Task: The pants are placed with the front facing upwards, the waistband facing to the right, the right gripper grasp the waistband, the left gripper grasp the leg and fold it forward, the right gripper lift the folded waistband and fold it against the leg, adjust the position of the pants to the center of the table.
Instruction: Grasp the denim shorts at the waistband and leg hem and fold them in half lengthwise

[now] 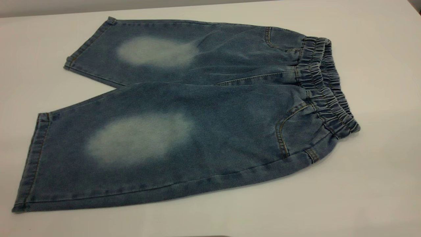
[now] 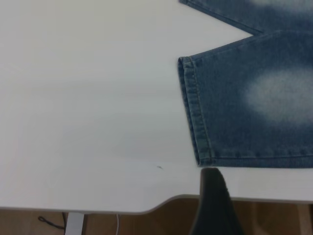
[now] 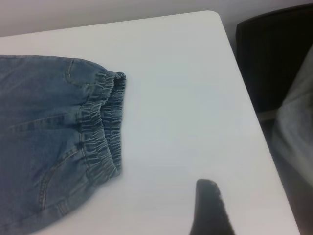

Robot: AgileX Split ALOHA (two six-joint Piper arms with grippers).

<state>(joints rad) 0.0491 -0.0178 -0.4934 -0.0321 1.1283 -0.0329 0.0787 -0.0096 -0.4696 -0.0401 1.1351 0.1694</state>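
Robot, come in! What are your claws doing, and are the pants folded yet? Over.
Left gripper off the hem, right gripper off the waistband, neither holding anything. Pants flat, unfolded on table. Nothing in the way.

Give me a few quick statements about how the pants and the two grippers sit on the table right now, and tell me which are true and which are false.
1. The pants lie spread flat and unfolded on the table. True.
2. The waistband is at the left end in the exterior view. False: it is at the right end, and the leg hems are at the left.
3. The right gripper is clamped on the waistband. False: it is off the cloth, with bare table between them.
4. A pale faded oval shows on each leg. True.
5. The left gripper is beside the near leg's hem corner, not gripping it. True.
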